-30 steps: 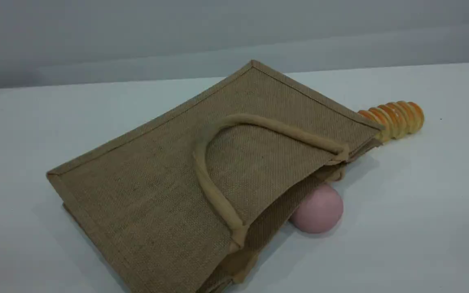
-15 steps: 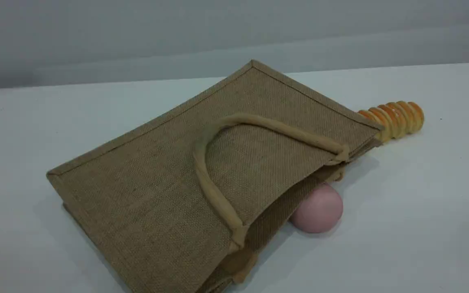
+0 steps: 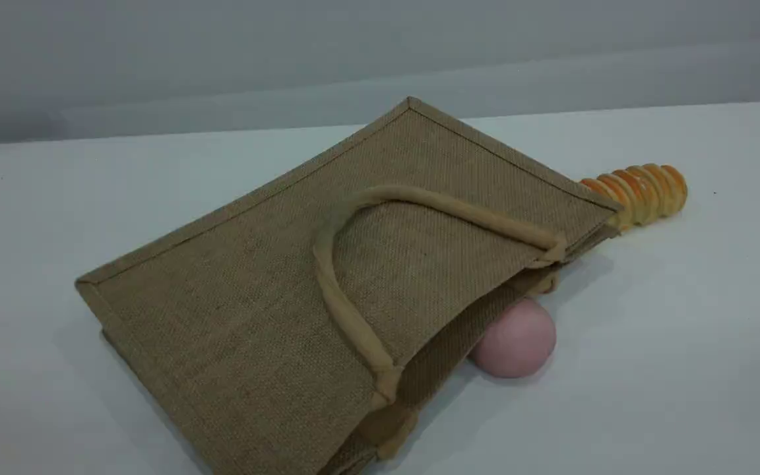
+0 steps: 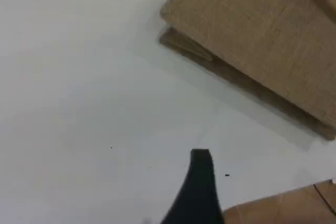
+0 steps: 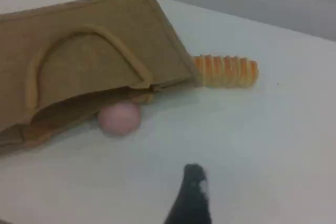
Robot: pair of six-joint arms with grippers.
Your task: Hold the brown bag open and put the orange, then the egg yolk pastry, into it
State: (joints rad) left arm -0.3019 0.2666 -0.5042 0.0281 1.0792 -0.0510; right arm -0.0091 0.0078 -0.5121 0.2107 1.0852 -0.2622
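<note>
The brown bag [image 3: 254,310] lies flat on its side across the white table, its mouth facing the front right and only slightly agape. One beige handle [image 3: 334,290] rests on its upper face. In the left wrist view, a dark fingertip [image 4: 201,163] of my left gripper hangs over bare table, clear of the bag's corner [image 4: 262,40]. The right wrist view has the dark fingertip [image 5: 193,177] of my right gripper above bare table, in front of the bag's mouth [image 5: 105,40]. Nothing is held by either gripper. The orange and the egg yolk pastry are out of view.
A smooth pink ball [image 3: 515,338] sits against the bag's mouth, partly under its upper flap. A long ridged golden bread [image 3: 640,191] pokes out behind the bag's far right corner. A tan surface [image 4: 283,208] shows at the left wrist view's bottom right corner.
</note>
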